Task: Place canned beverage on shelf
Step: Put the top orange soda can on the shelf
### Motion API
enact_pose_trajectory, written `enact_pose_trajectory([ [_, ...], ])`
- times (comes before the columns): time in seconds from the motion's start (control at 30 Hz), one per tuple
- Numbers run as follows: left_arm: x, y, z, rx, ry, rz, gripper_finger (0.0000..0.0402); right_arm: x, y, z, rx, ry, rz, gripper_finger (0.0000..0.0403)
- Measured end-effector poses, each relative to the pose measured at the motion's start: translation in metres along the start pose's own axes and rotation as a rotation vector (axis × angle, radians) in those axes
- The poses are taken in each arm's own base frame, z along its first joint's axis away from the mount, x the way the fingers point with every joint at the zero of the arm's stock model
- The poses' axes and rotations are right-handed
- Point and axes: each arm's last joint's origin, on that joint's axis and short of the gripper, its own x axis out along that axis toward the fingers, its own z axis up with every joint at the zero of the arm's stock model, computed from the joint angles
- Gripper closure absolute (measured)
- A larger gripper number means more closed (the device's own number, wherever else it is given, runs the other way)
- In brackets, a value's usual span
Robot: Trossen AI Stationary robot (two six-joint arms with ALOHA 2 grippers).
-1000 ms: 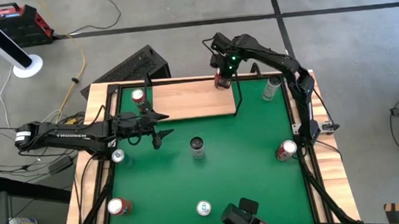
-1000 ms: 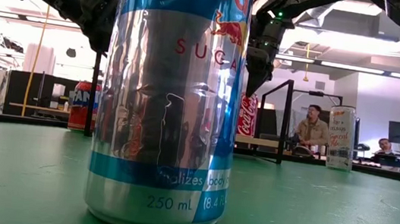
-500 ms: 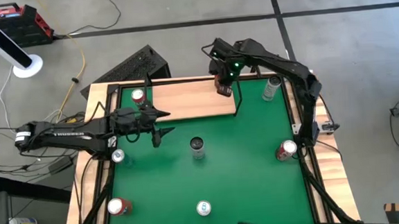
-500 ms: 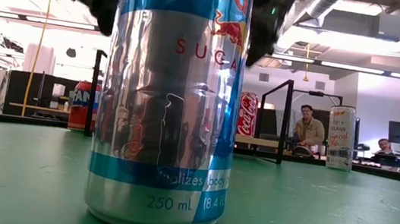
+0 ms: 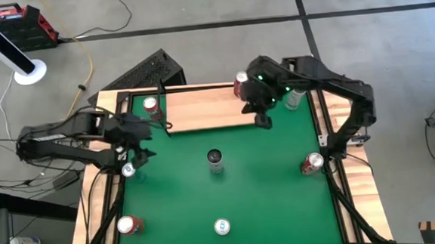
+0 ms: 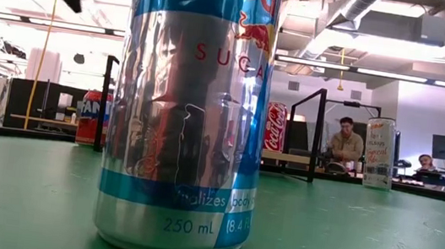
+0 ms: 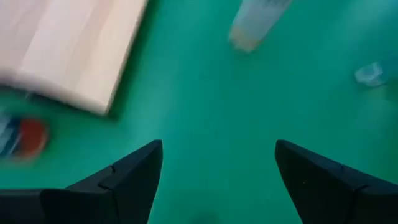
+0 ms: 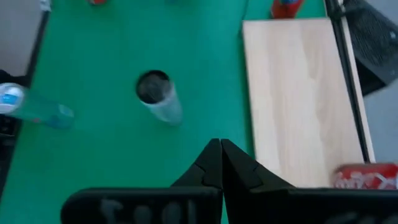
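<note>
The shelf [image 5: 205, 109], a light-wood board in a black wire frame, lies at the far side of the green mat. A red Coca-Cola can [image 5: 241, 81] stands upright on its far right corner [image 8: 364, 176]. My right gripper [image 5: 261, 121] hangs shut over the shelf's near right edge, clear of that can and empty [image 8: 221, 155]. My left gripper [image 5: 142, 145] is open and empty above the mat's left side [image 7: 217, 168]. An orange-red can [image 5: 151, 105] stands on the mat beside the shelf's left end.
Loose cans stand on the mat: a dark-topped one [image 5: 214, 158] in the middle, a silver one [image 5: 128, 170] under my left arm, red ones near left [image 5: 129, 224] and right [image 5: 311, 163], a pale one far right [image 5: 295, 96], and a Red Bull [image 6: 186, 111] at the near edge.
My right gripper has risen from above the Coca-Cola can and swung toward the table's near side; the can stays upright on the shelf. My left gripper has drawn back toward the table's left edge, risen and tipped downward, staying open.
</note>
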Motion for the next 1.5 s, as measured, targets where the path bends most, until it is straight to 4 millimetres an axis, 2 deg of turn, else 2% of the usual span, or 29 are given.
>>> enact_pose_trajectory([
  [0.17,-0.019,0.009,-0.004,-0.108,0.001,0.215,0.0104,-0.007,0.023,0.006,-0.008,-0.070,0.036,0.0367],
  [0.3,-0.016,0.013,-0.003,-0.064,-0.012,0.284,0.0104,-0.003,0.042,0.009,0.016,-0.066,0.022,0.0375],
  [0.53,0.022,-0.004,0.013,0.191,-0.174,-0.093,0.0104,-0.002,0.081,0.012,0.160,-0.101,-0.007,0.0375],
  [0.7,0.047,-0.011,0.017,0.313,-0.323,-0.222,0.0104,-0.004,0.111,0.007,0.251,-0.102,-0.077,0.0361],
  [0.83,0.064,-0.015,0.022,0.301,-0.465,-0.279,0.0104,-0.001,0.133,-0.001,0.217,-0.083,-0.110,0.0370],
  [0.93,0.075,-0.024,0.027,0.300,-0.527,-0.312,0.0104,0.005,0.141,-0.014,0.184,-0.032,-0.088,0.0384],
  [1.07,0.095,-0.040,0.038,0.327,-0.583,-0.330,0.0104,0.002,0.133,-0.039,0.192,-0.025,-0.079,0.0389],
  [1.27,0.124,-0.062,0.059,0.292,-0.631,-0.276,0.0104,-0.019,0.121,-0.095,0.199,-0.106,-0.013,0.0369],
  [1.4,0.136,-0.073,0.080,0.240,-0.633,-0.227,0.0104,-0.037,0.110,-0.131,0.198,-0.183,0.051,0.0364],
  [1.5,0.142,-0.081,0.097,0.232,-0.640,-0.210,0.0104,-0.045,0.103,-0.151,0.188,-0.239,0.095,0.0373],
])
